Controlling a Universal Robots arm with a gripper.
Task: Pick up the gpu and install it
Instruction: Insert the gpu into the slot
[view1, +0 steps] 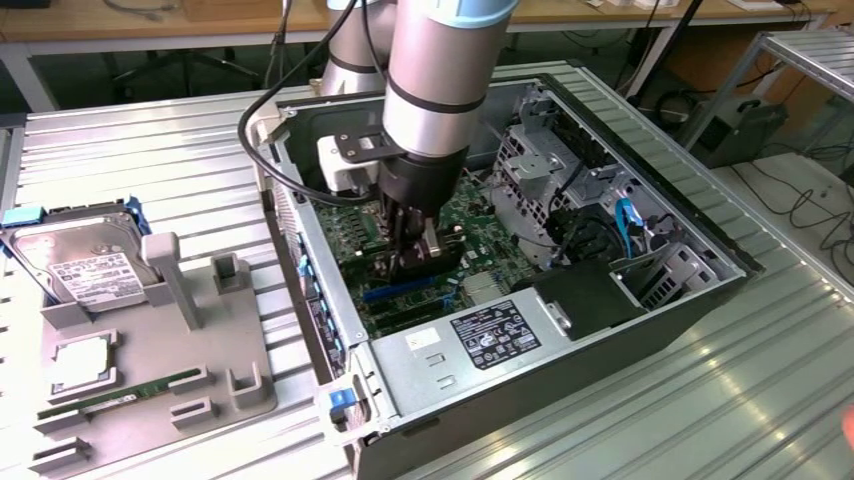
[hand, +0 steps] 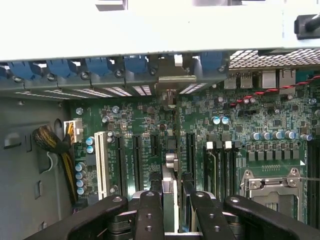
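Look at the middle of the exterior frame: your gpu (view1: 416, 262) stands on edge inside the open case, a thin dark card held upright between the claw's (view1: 407, 258) fingers, its lower edge down at the green board's slots. In the wrist view, lower centre, you see it edge-on (hand: 170, 200), a narrow strip with a silver bracket end toward the case's rear wall.

Ribbed, shiny metal tabletop (view1: 160, 150); matt grey plastic holder tray (view1: 147, 395); bare sheet-metal computer case (view1: 441, 365); glossy green motherboard (hand: 250, 125); matt black plastic gripper (hand: 172, 210); brushed-metal arm (view1: 447, 70).
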